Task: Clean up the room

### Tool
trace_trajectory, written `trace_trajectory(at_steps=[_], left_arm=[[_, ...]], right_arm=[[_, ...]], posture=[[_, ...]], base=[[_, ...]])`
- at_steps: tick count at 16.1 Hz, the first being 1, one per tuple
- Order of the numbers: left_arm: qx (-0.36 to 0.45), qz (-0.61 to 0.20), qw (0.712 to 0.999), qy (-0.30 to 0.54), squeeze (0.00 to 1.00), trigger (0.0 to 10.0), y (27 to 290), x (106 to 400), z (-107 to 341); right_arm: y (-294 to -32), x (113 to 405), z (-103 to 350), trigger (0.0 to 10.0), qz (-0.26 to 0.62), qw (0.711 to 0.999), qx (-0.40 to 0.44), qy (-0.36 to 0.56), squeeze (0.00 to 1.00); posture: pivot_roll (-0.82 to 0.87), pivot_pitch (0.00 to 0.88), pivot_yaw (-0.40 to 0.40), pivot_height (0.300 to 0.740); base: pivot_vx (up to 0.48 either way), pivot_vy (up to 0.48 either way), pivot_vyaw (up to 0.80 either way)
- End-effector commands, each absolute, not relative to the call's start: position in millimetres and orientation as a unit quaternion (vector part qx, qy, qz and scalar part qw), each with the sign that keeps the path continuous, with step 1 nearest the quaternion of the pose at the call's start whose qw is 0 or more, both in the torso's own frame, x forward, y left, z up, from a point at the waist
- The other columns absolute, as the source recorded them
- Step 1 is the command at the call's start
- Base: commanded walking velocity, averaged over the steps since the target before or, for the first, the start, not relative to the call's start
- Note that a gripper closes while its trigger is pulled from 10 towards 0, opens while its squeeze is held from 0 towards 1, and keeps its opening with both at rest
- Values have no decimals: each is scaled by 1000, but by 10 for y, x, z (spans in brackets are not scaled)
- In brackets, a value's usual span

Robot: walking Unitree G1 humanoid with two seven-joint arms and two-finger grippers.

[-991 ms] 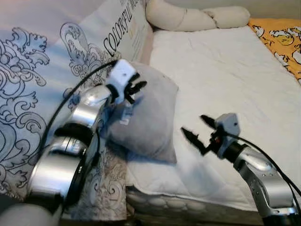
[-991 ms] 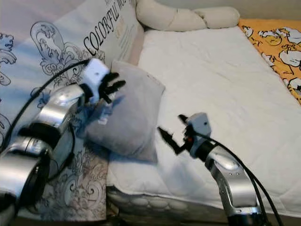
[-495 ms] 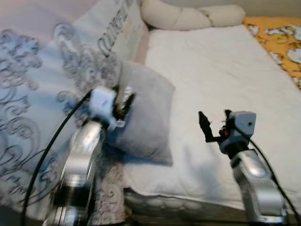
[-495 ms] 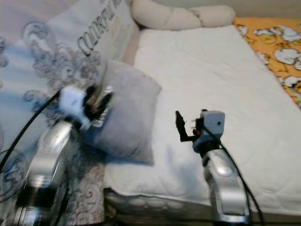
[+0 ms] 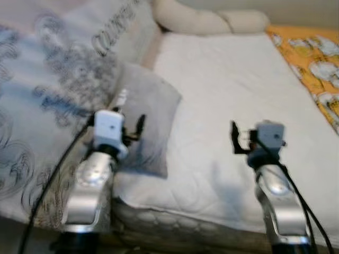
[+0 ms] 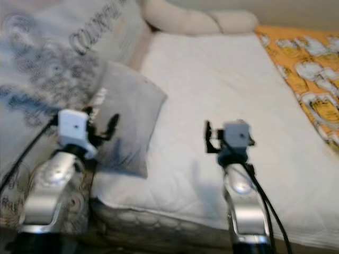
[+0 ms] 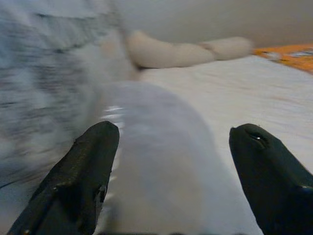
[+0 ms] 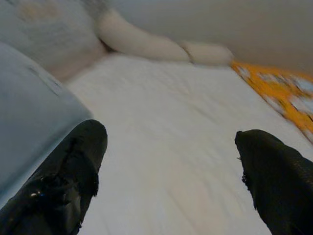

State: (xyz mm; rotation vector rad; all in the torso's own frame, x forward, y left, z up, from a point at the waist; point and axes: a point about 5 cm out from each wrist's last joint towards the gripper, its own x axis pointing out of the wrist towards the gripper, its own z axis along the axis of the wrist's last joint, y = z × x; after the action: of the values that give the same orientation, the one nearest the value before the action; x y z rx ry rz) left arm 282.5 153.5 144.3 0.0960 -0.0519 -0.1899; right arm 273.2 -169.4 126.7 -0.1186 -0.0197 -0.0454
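The grey pillow (image 5: pixel 143 124) lies on the white mattress (image 5: pixel 233 95), at its left side, and it leans against the patterned duvet (image 5: pixel 47 100) that is heaped beside it. My left gripper (image 5: pixel 132 129) hangs just in front of the pillow's near edge with the fingers (image 7: pixel 88 171) spread wide and nothing between them; in the left wrist view the pillow fills the gap ahead. My right gripper (image 5: pixel 239 138) hovers over the bare middle of the mattress, well apart from the pillow, and its fingers (image 8: pixel 63 181) are also wide open and empty.

I judge that the pillow is not in its place at the head of the bed, where the long cream bolster (image 5: pixel 206 21) lies. The danger I see is in the grasp. The pillow is soft, so if I close on only a thin fold of its cover, it may slip out when I lift. The duvet touches the pillow, so my left fingers could catch that cloth too and drag it along. The pictures are also blurred, so my aim may be poor until the view is steady.
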Motion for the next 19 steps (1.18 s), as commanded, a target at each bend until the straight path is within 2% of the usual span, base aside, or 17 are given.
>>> trace_trajectory(at_steps=[1, 4, 6, 10, 12, 17, 19], left_arm=[[49, -97, 994, -24, 1000, 10000, 1477, 2813, 1465], [47, -97, 994, -17, 1000, 10000, 1444, 2813, 1464], [43, -97, 994, -4, 1000, 10000, 1452, 2804, 1407], [39, -93, 995, 16, 1000, 10000, 1464, 2786, 1301], [35, -87, 995, 27, 1000, 10000, 1478, 2757, 1245], [30, -53, 997, 50, 1000, 10000, 1597, 2640, 1082], [30, -45, 997, 50, 1000, 10000, 1624, 2624, 1076]], right_arm=[[-1764, 2751, 1280, 10000, -41, 997, -69, -17, 1000], [-1791, 2752, 1251, 10000, -53, 997, -56, -7, 1000], [-1839, 2727, 1180, 10000, -78, 996, -40, 28, 1000], [-1850, 2674, 1195, 10000, -71, 997, -38, 3, 1000], [-1824, 2644, 1154, 10000, -68, 997, -20, 25, 1000], [-1786, 2590, 1130, 10000, -50, 998, -14, 37, 1000], [-1785, 2606, 1148, 10000, -38, 999, -12, 37, 1000]], posture=[[-1, 0, 46, 740], [-3, 0, 45, 740], [-14, 0, 54, 740], [-25, 0, 60, 740], [-25, 0, 47, 740], [-21, 0, 7, 740], [-16, 0, -2, 740]], base=[[0, -401, 800], [0, -377, 800], [0, -381, 0], [0, -380, 0], [0, -382, 0], [0, -379, -741], [0, -379, 0]])
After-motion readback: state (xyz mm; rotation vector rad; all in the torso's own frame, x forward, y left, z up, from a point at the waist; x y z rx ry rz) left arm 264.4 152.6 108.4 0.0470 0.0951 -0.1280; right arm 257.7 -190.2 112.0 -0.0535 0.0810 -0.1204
